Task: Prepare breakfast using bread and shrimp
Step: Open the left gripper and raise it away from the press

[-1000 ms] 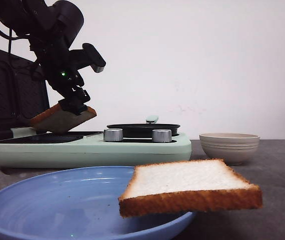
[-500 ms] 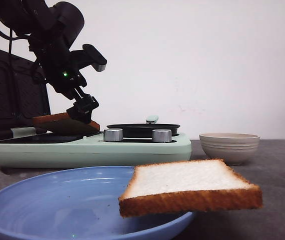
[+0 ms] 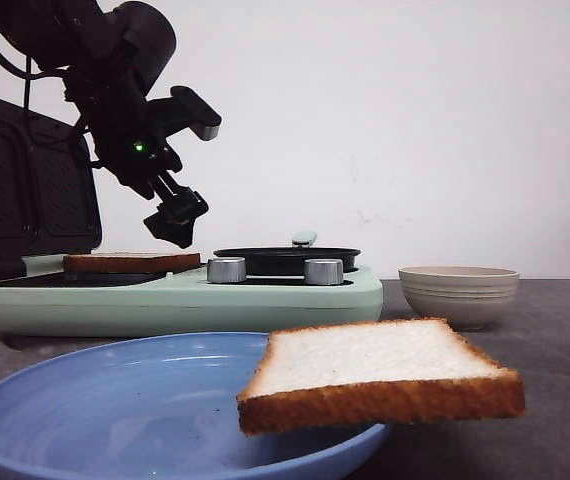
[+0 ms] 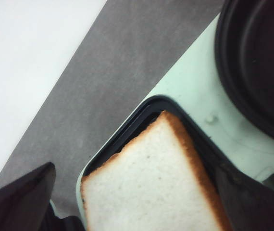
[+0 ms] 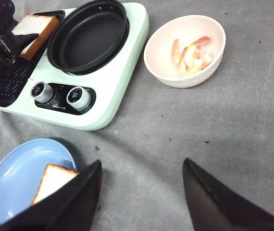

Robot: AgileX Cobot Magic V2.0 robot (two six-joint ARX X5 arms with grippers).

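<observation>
One bread slice lies flat on the dark griddle plate at the left end of the mint-green breakfast maker; it also shows in the left wrist view and the right wrist view. My left gripper is open and empty just above that slice's right end, its jaws either side of the slice. The second slice rests on the right rim of the blue plate. The shrimp lie in a cream bowl. My right gripper is open and empty over the grey table.
A black round pan sits on the maker's right half, with two silver knobs at the front. The maker's dark lid stands open at the far left. The cream bowl stands right of the maker.
My left gripper lowered the tilted bread slice onto the griddle plate, let it go, opened and rose a little. The slice now lies flat.
</observation>
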